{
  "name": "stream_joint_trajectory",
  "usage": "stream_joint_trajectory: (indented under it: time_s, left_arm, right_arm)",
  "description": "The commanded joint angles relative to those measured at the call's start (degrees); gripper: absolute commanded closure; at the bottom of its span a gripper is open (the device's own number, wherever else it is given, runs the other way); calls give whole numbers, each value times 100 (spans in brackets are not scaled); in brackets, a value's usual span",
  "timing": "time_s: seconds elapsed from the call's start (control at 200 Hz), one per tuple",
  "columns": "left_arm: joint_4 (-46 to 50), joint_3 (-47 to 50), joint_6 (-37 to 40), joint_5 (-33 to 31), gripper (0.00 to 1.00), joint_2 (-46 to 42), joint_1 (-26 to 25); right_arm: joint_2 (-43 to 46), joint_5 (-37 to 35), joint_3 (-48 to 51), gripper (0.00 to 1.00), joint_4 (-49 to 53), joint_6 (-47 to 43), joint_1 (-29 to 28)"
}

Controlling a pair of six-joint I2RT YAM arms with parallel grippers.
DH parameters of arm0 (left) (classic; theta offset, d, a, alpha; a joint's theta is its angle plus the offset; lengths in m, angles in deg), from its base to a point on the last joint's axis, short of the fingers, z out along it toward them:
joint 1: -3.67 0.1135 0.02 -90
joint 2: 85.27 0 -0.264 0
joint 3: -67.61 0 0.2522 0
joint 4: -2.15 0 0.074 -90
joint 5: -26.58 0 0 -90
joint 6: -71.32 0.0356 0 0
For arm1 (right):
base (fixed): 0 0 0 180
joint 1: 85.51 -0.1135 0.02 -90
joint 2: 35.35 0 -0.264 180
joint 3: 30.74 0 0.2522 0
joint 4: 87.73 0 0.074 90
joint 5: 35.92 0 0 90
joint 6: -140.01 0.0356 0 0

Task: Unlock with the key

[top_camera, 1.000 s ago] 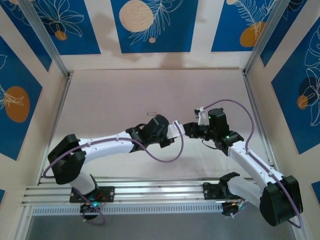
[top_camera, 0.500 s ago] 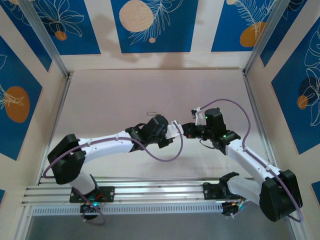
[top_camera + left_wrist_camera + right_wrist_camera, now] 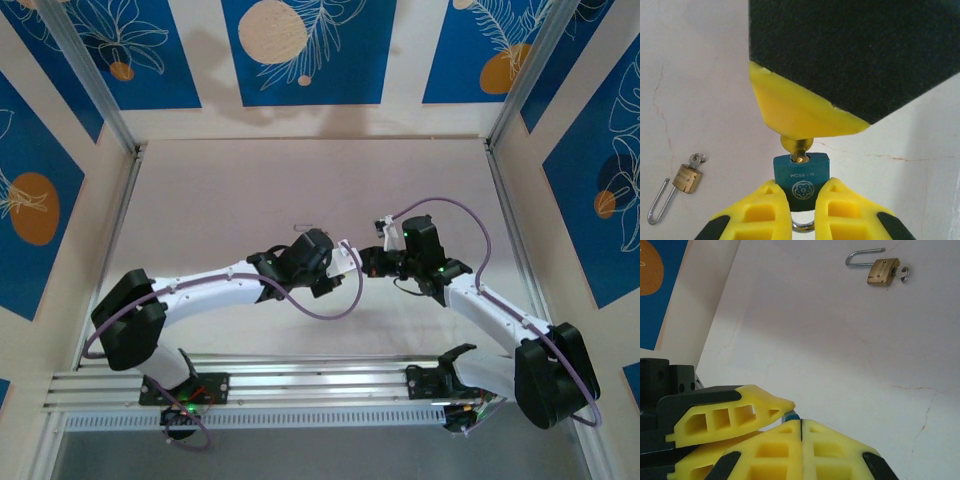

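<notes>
In the left wrist view my left gripper [image 3: 801,185] is shut on a teal padlock [image 3: 801,172], whose steel shackle shows between the fingers below. A brass key [image 3: 796,146] sits in the padlock's keyhole. Its head disappears under the yellow fingers [image 3: 805,117] of my right gripper. In the right wrist view that right gripper [image 3: 801,422] is pressed shut, with a sliver of the teal padlock [image 3: 793,415] at its tip and a left finger [image 3: 730,415] beside it. From above, the two grippers meet at mid-table, left gripper [image 3: 341,262] against right gripper [image 3: 368,262].
A small brass padlock [image 3: 687,179] with an open shackle and its own key lies on the pale table, left of the held padlock; it also shows as the brass padlock [image 3: 883,271] and the padlock [image 3: 303,228]. Blue patterned walls [image 3: 300,50] enclose the table.
Both grippers have drifted slightly left, still joined at the padlock. The right arm's elbow has swung left.
</notes>
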Motion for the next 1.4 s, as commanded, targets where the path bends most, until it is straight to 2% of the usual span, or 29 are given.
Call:
stream_joint_trajectory:
  time_s: [0.0,0.145,0.28,0.54,0.685,0.775,1.055,1.396]
  left_arm:
    - [-928,-221,98,663,100,-253,-128]
    - [-882,-138,83,661,100,-249,-128]
    - [-817,-144,105,680,100,-233,-132]
    - [-659,-188,202,634,100,-181,-136]
    - [-782,-205,276,249,100,-159,-141]
    - [-931,-229,410,-42,100,-94,-150]
    - [-2247,112,1244,-1054,100,-9,-230]
    - [-3714,608,2554,-1642,100,231,-445]
  right_arm:
    - [102,375,-98,89,129,-91,-143]
    - [97,411,-179,82,159,-65,-139]
    - [87,404,-211,82,152,-67,-142]
    - [254,236,-223,94,258,-21,-113]
    - [173,261,-198,100,225,101,-184]
    - [37,211,-171,100,130,328,-344]
    - [-91,-172,-232,100,129,1384,-519]
    - [-627,32,-298,100,-255,2505,-698]
